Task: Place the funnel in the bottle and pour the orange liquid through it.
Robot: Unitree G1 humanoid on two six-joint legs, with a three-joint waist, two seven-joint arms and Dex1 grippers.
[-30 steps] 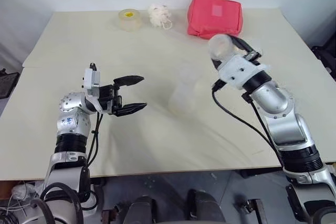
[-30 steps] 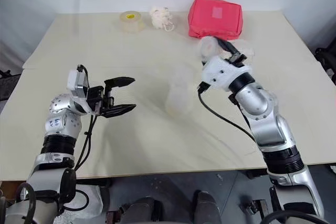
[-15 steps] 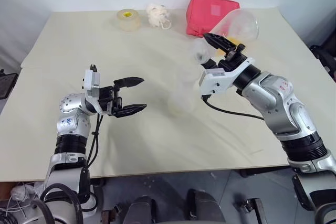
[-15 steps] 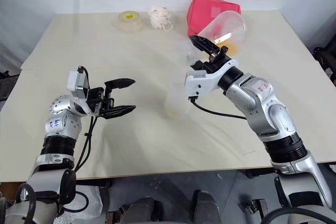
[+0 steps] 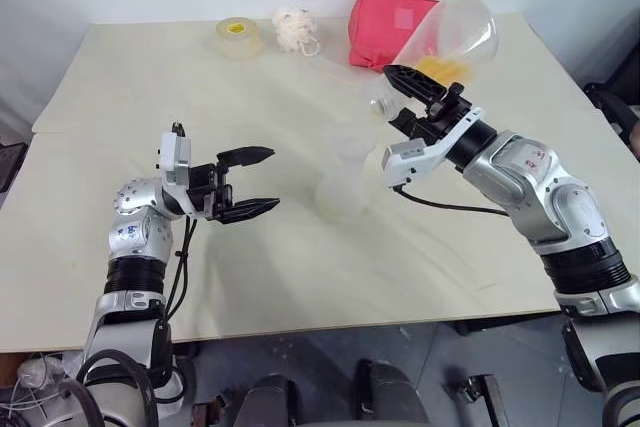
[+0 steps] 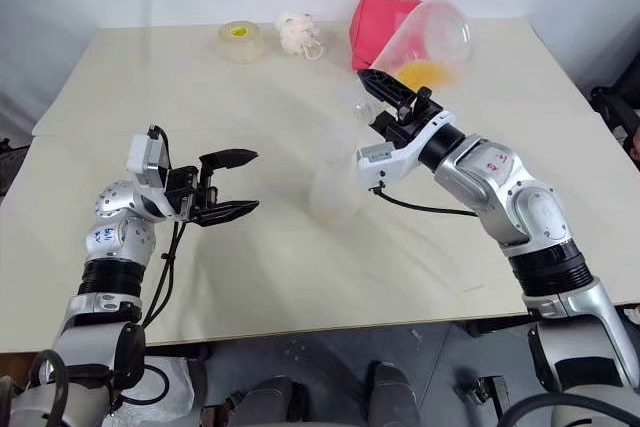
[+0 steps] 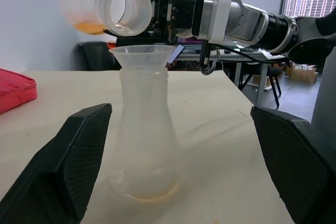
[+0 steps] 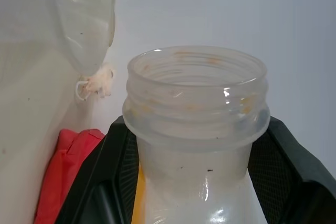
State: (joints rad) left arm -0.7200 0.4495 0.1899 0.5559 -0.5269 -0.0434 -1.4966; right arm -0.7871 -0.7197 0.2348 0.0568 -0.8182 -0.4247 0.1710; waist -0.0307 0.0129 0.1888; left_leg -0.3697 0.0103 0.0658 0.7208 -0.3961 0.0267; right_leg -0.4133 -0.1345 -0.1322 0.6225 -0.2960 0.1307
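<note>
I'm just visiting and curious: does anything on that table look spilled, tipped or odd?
Nothing looks spilled. The only tilted thing is the large flask, tipped on purpose in the right gripper above the funnel, which sits upright in the bottle; its orange liquid is inside.

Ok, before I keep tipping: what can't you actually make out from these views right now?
- Whether orange liquid has reached the flask mouth: no stream shows in the left wrist view.
- Funnel stem: hidden inside the bottle neck.
- Bottle outline in the head views: clear plastic, nearly lost against the table.
- Right gripper pads: covered by the flask neck in the right wrist view.
</note>
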